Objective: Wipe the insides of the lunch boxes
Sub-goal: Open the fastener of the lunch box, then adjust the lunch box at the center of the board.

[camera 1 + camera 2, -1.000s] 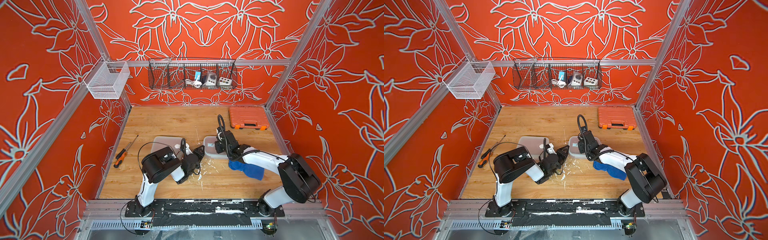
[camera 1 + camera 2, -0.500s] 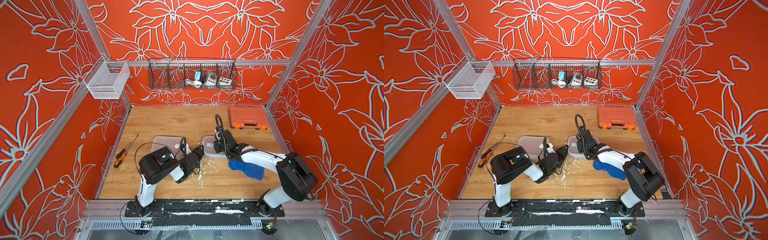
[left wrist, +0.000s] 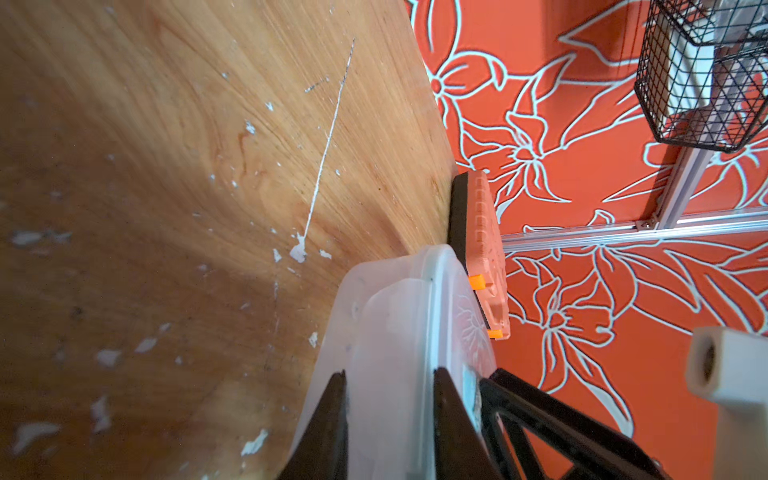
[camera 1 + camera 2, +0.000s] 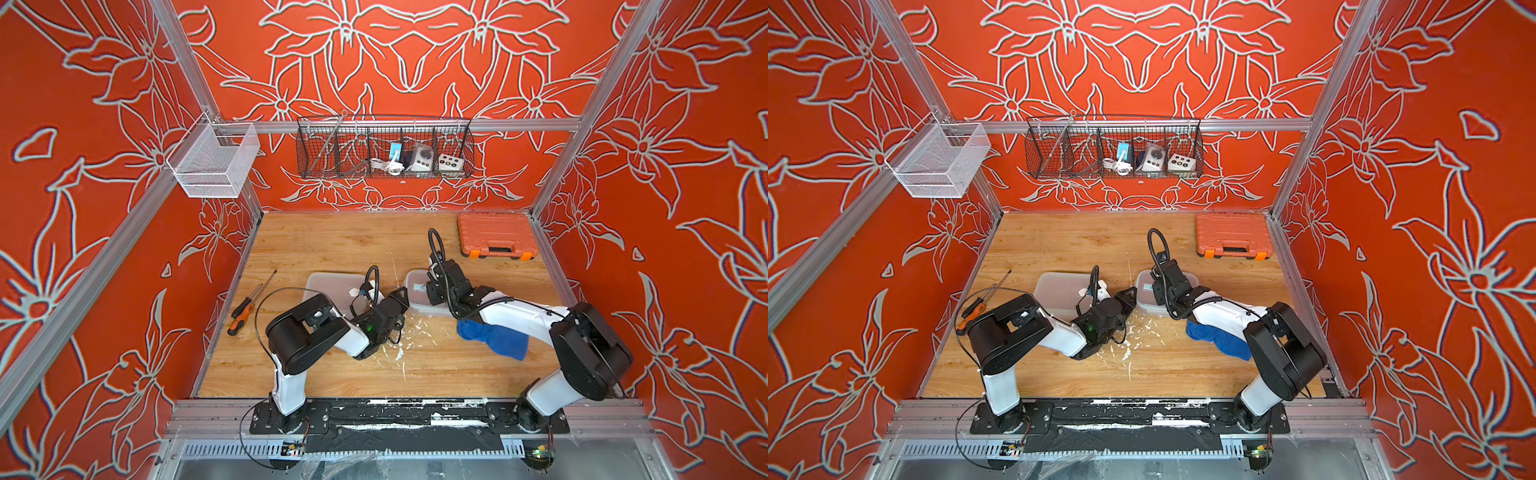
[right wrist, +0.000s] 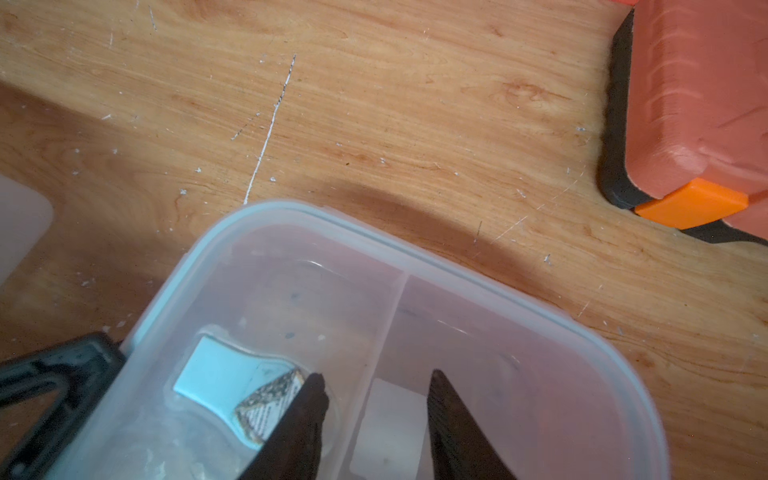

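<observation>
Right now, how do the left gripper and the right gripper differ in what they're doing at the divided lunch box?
The left gripper is clamped across the rim of the lunch box; the right gripper is open, holding nothing. The left gripper reaches in from the side; the right gripper points down into the box, straddling the divider. Both work the same box, and neither holds the blue cloth lying under the right arm.

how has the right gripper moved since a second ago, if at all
Yes. The right gripper has shifted slightly left in both top views, away from the orange tool case, and is still over the divided lunch box.
</observation>
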Robot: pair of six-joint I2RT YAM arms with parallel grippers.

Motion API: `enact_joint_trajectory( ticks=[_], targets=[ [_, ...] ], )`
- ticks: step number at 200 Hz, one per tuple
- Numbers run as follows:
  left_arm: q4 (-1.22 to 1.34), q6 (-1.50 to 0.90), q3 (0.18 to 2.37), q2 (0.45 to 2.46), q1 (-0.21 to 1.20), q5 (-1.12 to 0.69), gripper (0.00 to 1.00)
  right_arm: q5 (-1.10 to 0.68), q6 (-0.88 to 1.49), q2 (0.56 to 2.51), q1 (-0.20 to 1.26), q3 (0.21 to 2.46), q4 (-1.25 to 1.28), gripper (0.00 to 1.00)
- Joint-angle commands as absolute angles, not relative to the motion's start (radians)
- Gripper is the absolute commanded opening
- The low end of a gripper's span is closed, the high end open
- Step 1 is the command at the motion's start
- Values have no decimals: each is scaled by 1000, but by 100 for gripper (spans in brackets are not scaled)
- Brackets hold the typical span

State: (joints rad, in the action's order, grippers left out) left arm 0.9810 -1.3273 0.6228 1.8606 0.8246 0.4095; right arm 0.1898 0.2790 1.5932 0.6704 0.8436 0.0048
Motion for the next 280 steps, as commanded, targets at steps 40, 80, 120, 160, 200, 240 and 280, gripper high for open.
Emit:
enact_joint_trajectory(
  ticks=[40,80,120,160,200,240,280],
  targets=[
    [861,-1174,673,1790,839,377,0,81,289,1723,704,776,-295,43],
    [903,-1202,649,1796,834,371,0,83,294,1723,704,776,-298,43],
    [883,-1179,661,1754,830,371,10,80,303,1711,704,789,-309,45],
    [799,-1204,653,1692,827,360,49,74,350,1616,698,886,-375,50],
    [563,-1127,703,1534,820,402,69,41,449,1480,637,922,-458,55],
    [452,-950,800,1464,769,354,76,-77,564,1312,494,862,-481,60],
    [466,-760,933,1597,612,-51,75,-84,570,1196,458,879,-582,64]
  ],
)
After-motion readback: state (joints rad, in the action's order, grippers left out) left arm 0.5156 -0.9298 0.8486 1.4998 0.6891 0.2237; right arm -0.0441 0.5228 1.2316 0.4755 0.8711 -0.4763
